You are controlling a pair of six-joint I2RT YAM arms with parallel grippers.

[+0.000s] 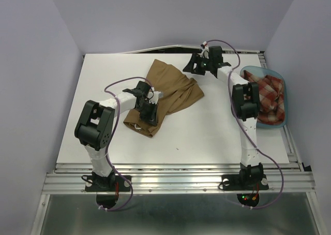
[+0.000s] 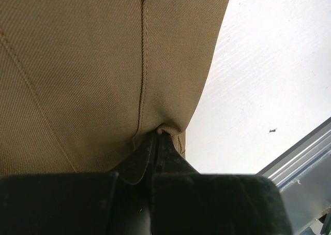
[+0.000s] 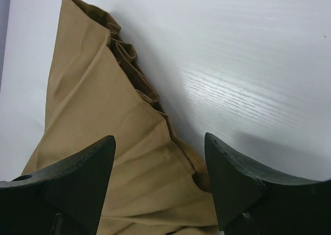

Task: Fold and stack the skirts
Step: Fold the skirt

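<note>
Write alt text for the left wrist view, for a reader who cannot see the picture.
The left gripper, jaws shut, pinches a fold of the tan skirt beside a stitched seam. The cloth fills most of the view; the white table shows on the right, with a metal rail at the lower right corner.

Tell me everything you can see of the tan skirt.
The tan skirt is plain woven cloth with stitched seams and a gathered edge. It lies crumpled, slanting across the white table. The left gripper pinches a fold at its near end; the right gripper hangs open over its far edge, not gripping it.
</note>
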